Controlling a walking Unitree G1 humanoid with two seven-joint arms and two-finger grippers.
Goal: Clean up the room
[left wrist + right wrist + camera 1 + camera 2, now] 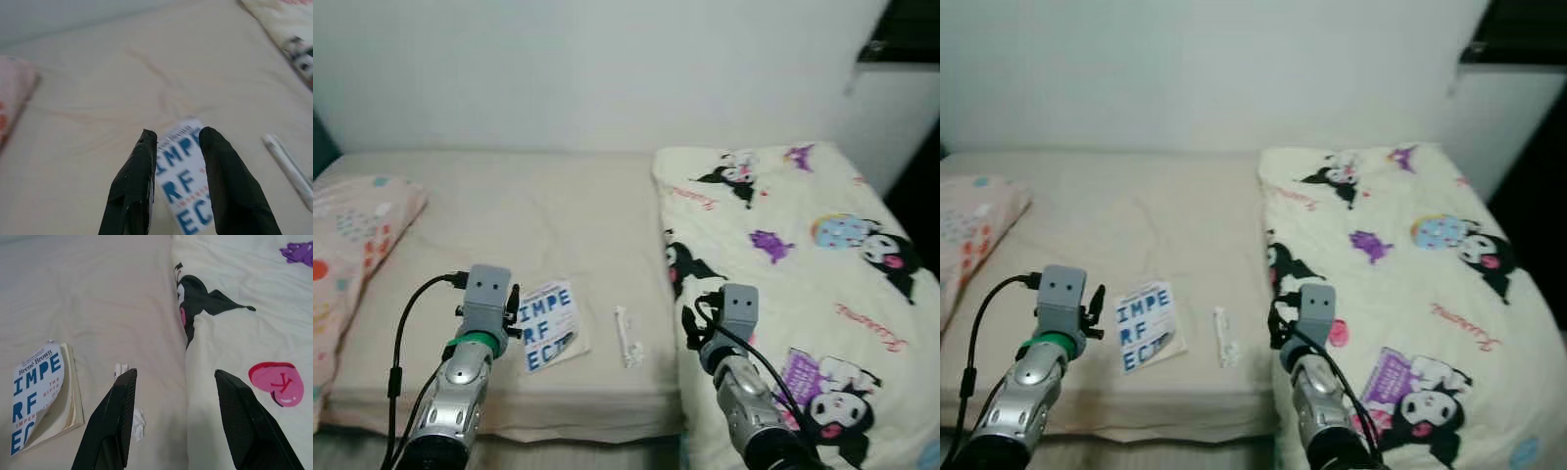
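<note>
Hovering over the near edge of the beige-sheeted bed (pixel 529 225), both arms are raised and ready. The left gripper (pixel 178 142) sits just left of the white paperback book with big blue cover letters (pixel 548 325), fingers a narrow gap apart, nothing between them, the book's top edge showing through the gap in the left wrist view. The right gripper (pixel 176 377) is spread wide and empty, hanging over the seam where the sheet meets the cream cartoon-print duvet (pixel 783 255).

So what's lying about? The book rests flat near the front edge of the mattress, cover curling up a little at one corner. Just beside it, toward the duvet, lies a crumpled white strip of paper or wrapper (pixel 627 337), apart from the book and close to the duvet's edge. A pink patterned pillow (pixel 352 235) sits at the far left.

My read: the book is the left arm's target, and the pickup has not begun. To do it well, the fingers need to widen first, since the present gap looks too tight to take the book. Then come down on the near free edge, where that lifted cover gives a way in, and pinch cover and pages together so it doesn't flop open. The soft mattress will give, so press gently. The right claw is well placed for the white scrap; it should close on the bunched end, which looks the easier bit to catch.
</note>
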